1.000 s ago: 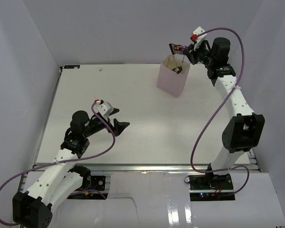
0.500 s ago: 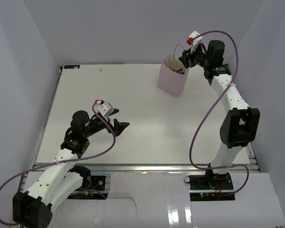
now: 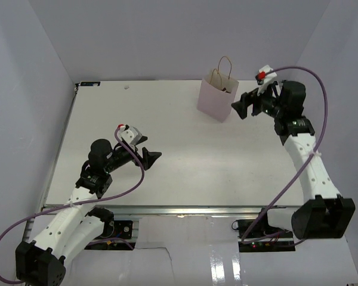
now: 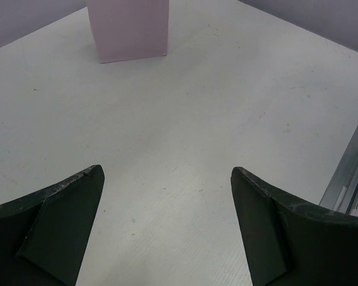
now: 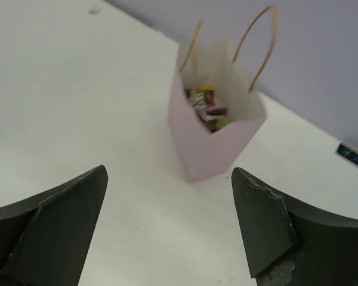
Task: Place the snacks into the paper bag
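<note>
1. The bag (image 3: 215,98) stands upright at the far right of the worktop (image 3: 167,125), its mouth open to the top.
2. Through the right wrist camera I look down into it. The snacks (image 5: 207,109) lie heaped at the bottom, with yellow, brown and green wrappers mixed together. They overlap too much for me to count them.
3. I find no packet lying on the worktop, neither from the top camera nor from either wrist camera.
4. The right fingers (image 3: 240,107) hang just right of the bag, near its upper edge but not touching it. They are spread wide with nothing between them.
5. The left fingers (image 3: 150,156) hover over the near left of the worktop, well apart from the bag. They are also spread wide and empty.
6. My reading is that the loading is done, or as good as done, since nothing is held and nothing is waiting outside the bag.
7. I cannot rule out a packet hidden behind the bag or under an arm. What I judge is left is confirming that all the snacks are inside.
</note>
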{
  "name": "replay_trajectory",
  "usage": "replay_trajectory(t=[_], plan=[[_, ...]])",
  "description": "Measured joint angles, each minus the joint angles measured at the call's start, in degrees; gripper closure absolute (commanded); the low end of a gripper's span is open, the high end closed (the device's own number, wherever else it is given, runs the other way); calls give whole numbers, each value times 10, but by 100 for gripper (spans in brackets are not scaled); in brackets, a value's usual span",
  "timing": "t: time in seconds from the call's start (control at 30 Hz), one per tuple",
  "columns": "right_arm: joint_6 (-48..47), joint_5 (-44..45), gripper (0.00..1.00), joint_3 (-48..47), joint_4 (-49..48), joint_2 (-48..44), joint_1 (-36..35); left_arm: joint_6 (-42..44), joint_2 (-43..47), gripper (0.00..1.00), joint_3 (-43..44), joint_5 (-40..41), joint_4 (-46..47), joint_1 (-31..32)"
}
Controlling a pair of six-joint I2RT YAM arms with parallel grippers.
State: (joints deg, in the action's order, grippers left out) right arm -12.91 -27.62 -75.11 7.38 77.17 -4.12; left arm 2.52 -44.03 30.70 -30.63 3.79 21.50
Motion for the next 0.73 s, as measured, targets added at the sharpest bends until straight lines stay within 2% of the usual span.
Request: replay_trajectory(t=[0.17,0.33,0.53,0.73], plan=[[12,-23,10,215,41,-161,-4,-26,13,2,0,26,-1,0],[37,43,10,342,82,-280,-4,-39,18,2,0,43,-9,0],[85,101,10,412,57,-417,12,-40,16,2,1,57,-23,0],[110,110,10,449,44,-471,50,-40,6,2,1,63,-30,0]])
